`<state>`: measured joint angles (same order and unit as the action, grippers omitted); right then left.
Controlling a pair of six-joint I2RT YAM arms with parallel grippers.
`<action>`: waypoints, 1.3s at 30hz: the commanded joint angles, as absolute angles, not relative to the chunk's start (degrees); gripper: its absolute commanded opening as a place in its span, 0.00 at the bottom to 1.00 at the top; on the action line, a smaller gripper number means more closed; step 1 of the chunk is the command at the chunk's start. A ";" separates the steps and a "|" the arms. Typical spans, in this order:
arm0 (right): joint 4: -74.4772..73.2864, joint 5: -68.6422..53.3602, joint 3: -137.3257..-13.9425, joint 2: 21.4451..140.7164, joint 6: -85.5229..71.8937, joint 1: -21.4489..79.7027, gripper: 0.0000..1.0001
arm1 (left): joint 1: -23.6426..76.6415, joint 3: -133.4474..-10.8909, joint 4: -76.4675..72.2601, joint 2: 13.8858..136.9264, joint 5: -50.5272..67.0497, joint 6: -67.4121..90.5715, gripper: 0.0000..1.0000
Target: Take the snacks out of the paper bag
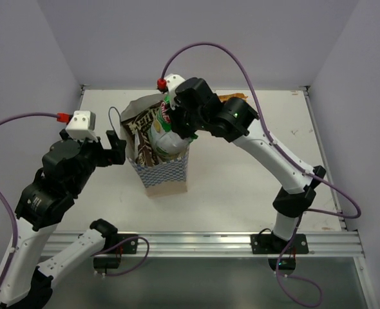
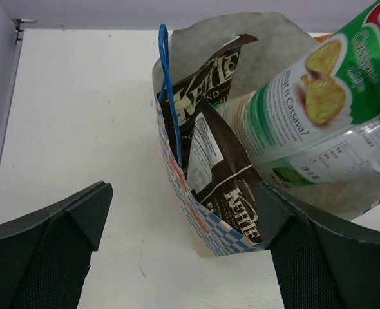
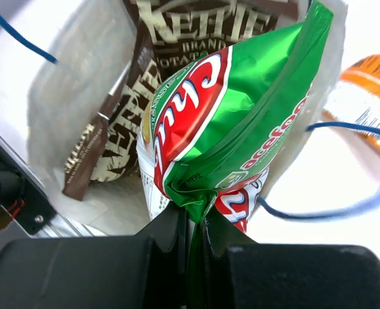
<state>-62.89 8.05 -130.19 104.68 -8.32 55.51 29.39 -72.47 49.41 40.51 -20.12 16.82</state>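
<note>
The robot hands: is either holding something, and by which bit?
The right gripper pinches the green-and-white packet by its scrunched end edge. The left gripper is open and holds nothing.

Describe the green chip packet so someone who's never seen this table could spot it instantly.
Find the cream paper bag with the blue checkered band, standing left of the table's middle. Sticking out of its open top, pinched by the right gripper, is the green-and-white packet. Beside it in the bag are only dark brown packets.
</note>
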 commanded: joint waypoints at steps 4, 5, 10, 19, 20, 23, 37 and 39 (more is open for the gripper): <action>-53.97 9.23 -133.33 96.60 -6.24 55.99 0.00 | 29.36 -71.89 47.90 41.75 -19.16 17.31 1.00; -53.36 9.23 -133.16 95.90 -6.07 56.07 0.00 | 29.44 -71.98 47.81 41.92 -19.68 17.31 1.00; -43.37 8.09 -128.51 87.48 -5.45 55.99 0.00 | 29.36 -72.16 47.55 42.89 -21.18 17.40 1.00; -18.03 18.93 -111.10 71.03 -2.20 55.81 0.00 | 29.44 -72.51 46.32 42.98 -23.03 17.58 1.00; -16.89 22.20 -109.44 69.54 -0.63 55.46 0.00 | 29.36 -72.42 46.32 42.98 -23.03 17.67 1.00; -16.17 32.65 -106.72 67.77 -1.22 51.17 0.00 | 29.36 -72.33 45.97 42.89 -22.94 17.84 1.00; -20.57 22.52 -73.60 58.53 -30.82 6.10 0.00 | 29.44 -71.37 44.74 42.54 -20.57 17.05 1.00; -20.13 19.09 -71.12 59.93 -33.39 2.83 0.00 | 29.44 -71.37 44.65 42.45 -20.39 16.96 1.00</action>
